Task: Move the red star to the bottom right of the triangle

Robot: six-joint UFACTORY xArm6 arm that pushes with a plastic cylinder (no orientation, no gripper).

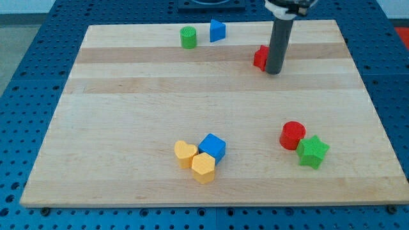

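The red star (260, 57) lies near the view's top, right of centre, partly hidden behind my rod. My tip (273, 72) rests on the board just to the star's right, touching or nearly touching it. The blue triangle (217, 30) sits at the view's top edge, up and to the left of the star. A green cylinder (188, 38) stands just left of the triangle.
A red cylinder (293, 135) and a green star (312, 152) touch at the view's lower right. A blue cube (212, 147), a yellow heart (185, 153) and a yellow hexagon (203, 168) cluster at the bottom centre. The wooden board (115, 115) lies on a blue pegboard.
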